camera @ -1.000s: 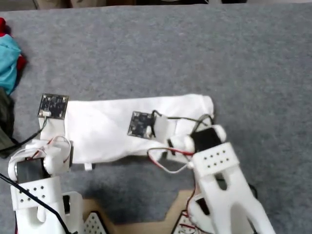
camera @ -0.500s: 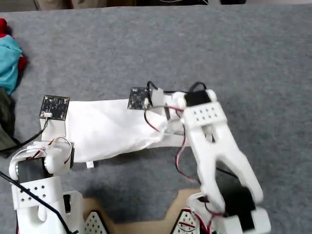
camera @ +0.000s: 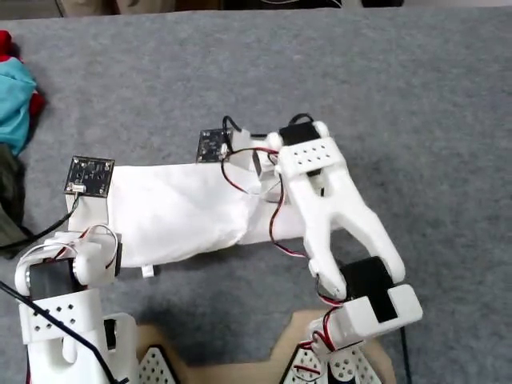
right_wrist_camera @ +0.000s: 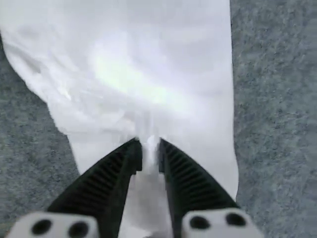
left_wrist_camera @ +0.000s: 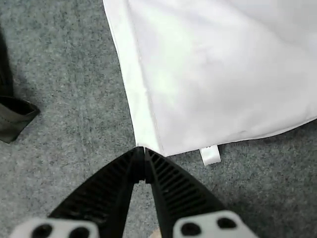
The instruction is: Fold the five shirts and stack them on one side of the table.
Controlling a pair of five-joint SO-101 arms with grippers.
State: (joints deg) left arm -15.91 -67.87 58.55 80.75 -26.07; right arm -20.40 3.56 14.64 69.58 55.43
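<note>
1. The white shirt (camera: 176, 212) lies as a long folded band across the near middle of the grey desk (camera: 400, 80). Its end on the right arm's side is bunched and partly drawn over the rest.
2. The left arm (camera: 60, 280) stands at the near left corner of the desk, its wrist angled down at the shirt's left end.
3. In the left wrist view the left end effector (left_wrist_camera: 144, 151) is closed narrow, its black jaws meeting on the very corner of the shirt (left_wrist_camera: 223, 64), where the hem runs into the tips.
4. A small white tag (left_wrist_camera: 210, 154) sticks out from the shirt's near edge, just beside that corner.
5. The right arm (camera: 336, 216) stretches from its base at the near edge, leaning away and to the left. Its wrist hangs over the shirt's far edge near the middle of the band.
6. In the right wrist view the right end effector (right_wrist_camera: 148, 146) is almost closed, its jaws just opening to let go of the white cloth (right_wrist_camera: 148, 59).
7. At the far left edge of the desk lies a heap of other garments: a teal shirt (camera: 12, 104) over something red (camera: 36, 102), with a dark cloth (camera: 8, 200) nearer, well apart from the white one.
</note>
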